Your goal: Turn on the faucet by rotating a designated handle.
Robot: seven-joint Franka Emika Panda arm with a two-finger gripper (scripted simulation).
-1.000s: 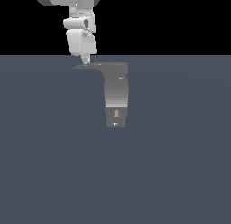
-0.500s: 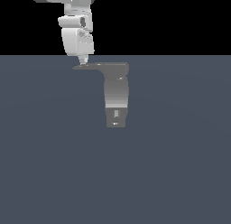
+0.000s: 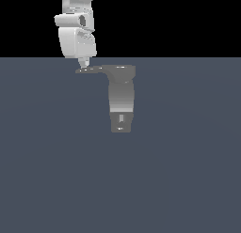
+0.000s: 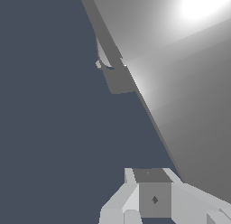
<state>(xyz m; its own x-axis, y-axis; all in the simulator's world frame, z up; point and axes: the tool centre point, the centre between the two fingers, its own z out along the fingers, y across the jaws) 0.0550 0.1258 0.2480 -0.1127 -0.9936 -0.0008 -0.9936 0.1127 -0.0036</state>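
The faucet [image 3: 121, 97] is a grey rounded column lying on the dark floor, with a darker notched block [image 3: 121, 123] at its near end. The handle [image 3: 94, 69], a thin flat lever, sticks out from the column's top toward the exterior view's left and tapers to a point. My gripper [image 3: 84, 64] hangs from the white arm right above the handle's tip, touching it or nearly so. Its fingers look pressed together with nothing held. In the wrist view the handle [image 4: 180, 74] fills much of the frame as a broad shiny surface, and the fingers [image 4: 154, 198] show beside its edge.
A flat dark blue-grey floor [image 3: 56, 171] stretches all around the faucet, under a black background. The white arm [image 3: 75, 30] comes down from the top on the exterior view's left. No other objects show.
The arm and gripper have drifted slightly toward the exterior view's left while staying at the handle's tip. The handle has turned slightly; the rest of the faucet looks unchanged.
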